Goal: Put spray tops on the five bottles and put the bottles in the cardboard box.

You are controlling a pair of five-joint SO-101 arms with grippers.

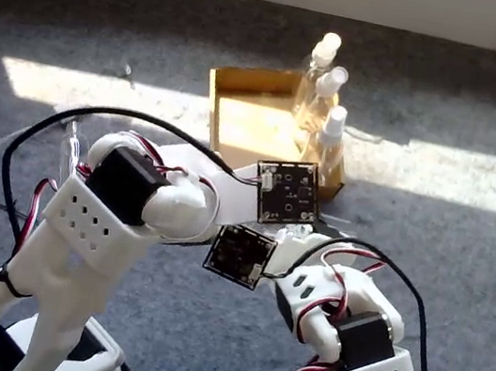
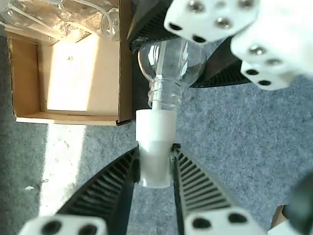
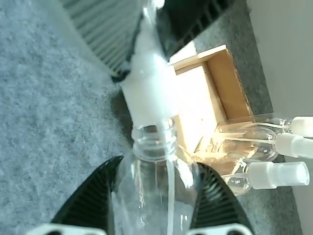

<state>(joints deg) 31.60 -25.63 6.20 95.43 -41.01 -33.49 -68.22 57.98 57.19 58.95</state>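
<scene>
The left gripper point(image 2: 155, 152) pinches the white spray top point(image 2: 155, 147) between its fingers. The top sits right at the mouth of the clear bottle point(image 3: 154, 196), which the right gripper point(image 3: 159, 170) squeezes. Behind them, the cardboard box point(image 1: 216, 104) has three capped bottles point(image 1: 322, 112) in it.

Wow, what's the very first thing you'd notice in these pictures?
Right in the middle, the left gripper pinches a white plastic spray top. Its thin tube pokes into the neck of a clear plastic bottle held by the right gripper. Behind them, an open brown cardboard box holds three clear bottles already wearing white tops.
</scene>
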